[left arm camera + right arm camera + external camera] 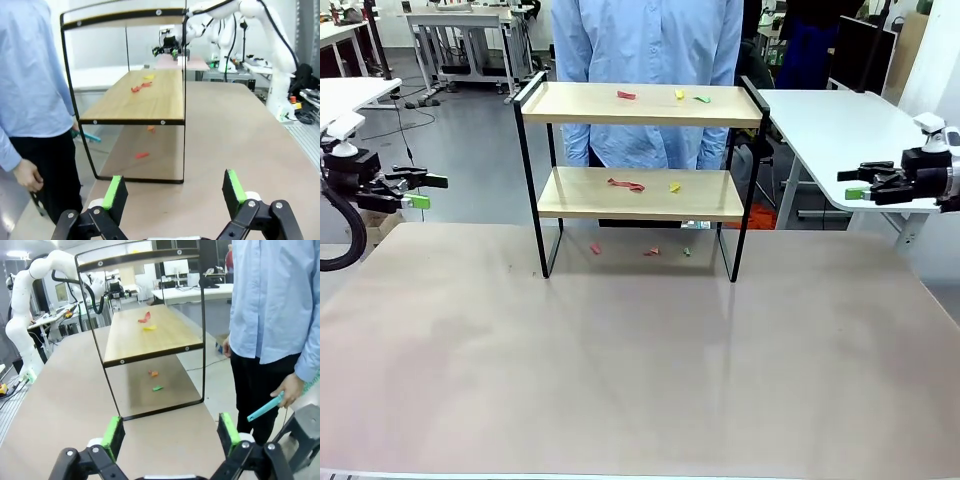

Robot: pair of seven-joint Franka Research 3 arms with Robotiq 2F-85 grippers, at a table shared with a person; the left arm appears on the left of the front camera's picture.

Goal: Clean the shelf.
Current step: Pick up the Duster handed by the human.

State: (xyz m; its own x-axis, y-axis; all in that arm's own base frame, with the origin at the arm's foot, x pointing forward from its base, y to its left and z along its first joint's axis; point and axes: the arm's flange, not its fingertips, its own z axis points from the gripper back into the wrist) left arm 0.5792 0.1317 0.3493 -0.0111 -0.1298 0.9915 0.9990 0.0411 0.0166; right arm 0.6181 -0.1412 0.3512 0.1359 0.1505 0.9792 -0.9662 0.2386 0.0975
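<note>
Shelf (580, 103) cleaning not yet begun. Both pincers are released. Left gripper (423, 191) has its jaws spread wide with nothing between them and hangs well off the shelf's left end. Right gripper (853, 185) is just as wide and empty, well off the shelf's right end. Each points in at the shelf's end frame.

The shelf stands on the table (640, 380). On its top board lie a red scrap (626, 95), a yellow scrap (679, 94) and a green scrap (702, 99). Its lower board carries a red strip (626, 185) and a yellow bit (674, 187). More small bits (652, 252) lie on the table under the shelf. A person (650, 40) stands just behind the shelf, one hand (290, 387) holding a teal tool (265, 407) near its right end.

My plan, as I judge it:
- Take the top board first, coming down from above.
- For the lower board, go in level through the shelf's open front, with the wrist clear of the black frame.
- The scraps look thin and flat, so I should narrow the jaws early and pinch at an edge.
- Keep each arm to its own half of the shelf.

Hard to read:
- Both wrist views look at the top board from below, so its upper face is hidden there.
- The scraps are too small for me to tell what they are made of.
- The teal tool is cut off at the picture edge, and I cannot tell what it is.
</note>
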